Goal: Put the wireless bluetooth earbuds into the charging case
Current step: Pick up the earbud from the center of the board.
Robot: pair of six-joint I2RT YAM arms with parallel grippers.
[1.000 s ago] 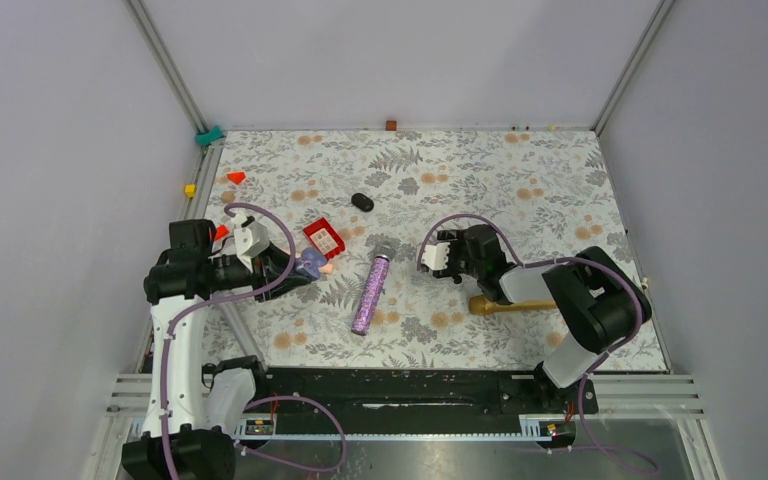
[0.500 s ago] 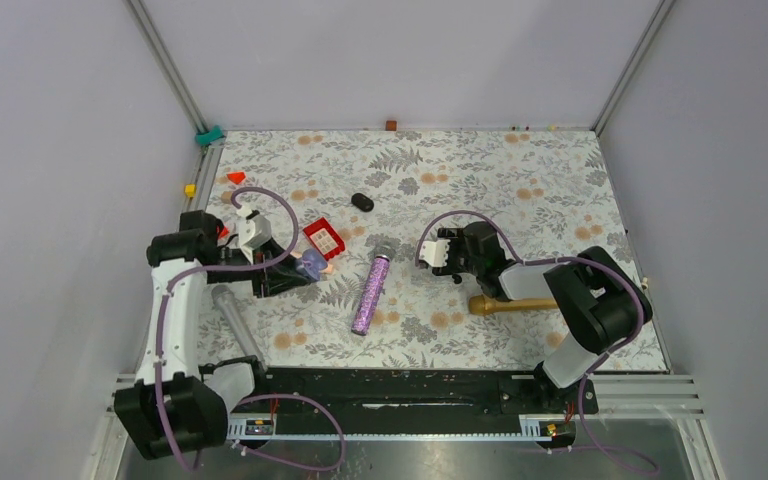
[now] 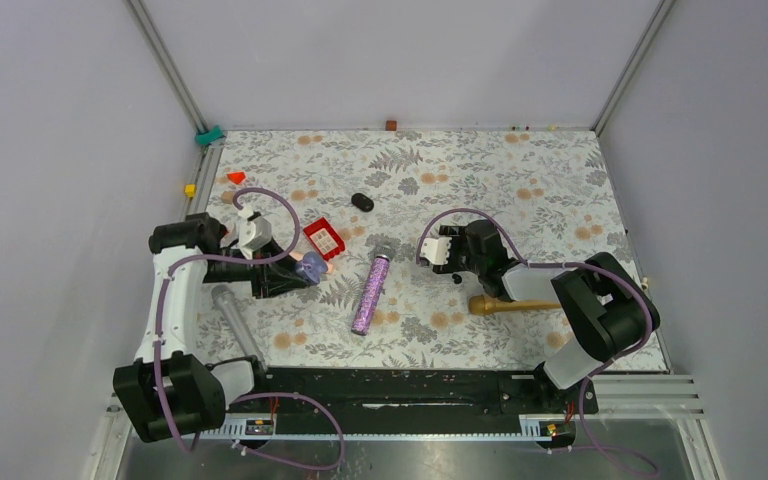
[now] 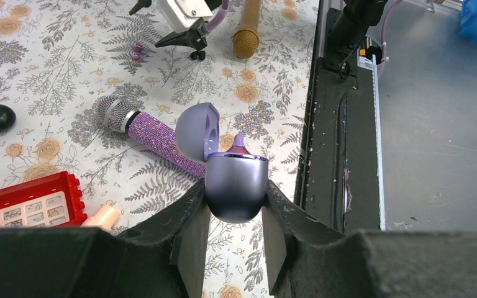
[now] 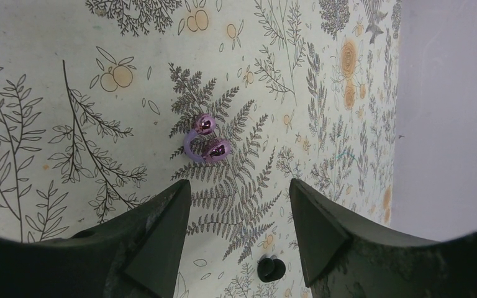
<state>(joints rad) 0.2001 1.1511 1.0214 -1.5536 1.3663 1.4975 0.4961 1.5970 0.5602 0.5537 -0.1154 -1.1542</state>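
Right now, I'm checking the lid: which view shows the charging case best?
Left wrist: the purple charging case sits close-up, lid open, clamped in the left end effector. Top external shows a small purple blob; right wrist shows none of it.

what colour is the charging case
Purple charging case, clearest in the left wrist view.

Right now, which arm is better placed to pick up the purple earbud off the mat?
Right. Its pincer hangs open over the purple earbud, which lies in line with the gap between its fingers. The left pincer is shut on the open charging case, so it is occupied.
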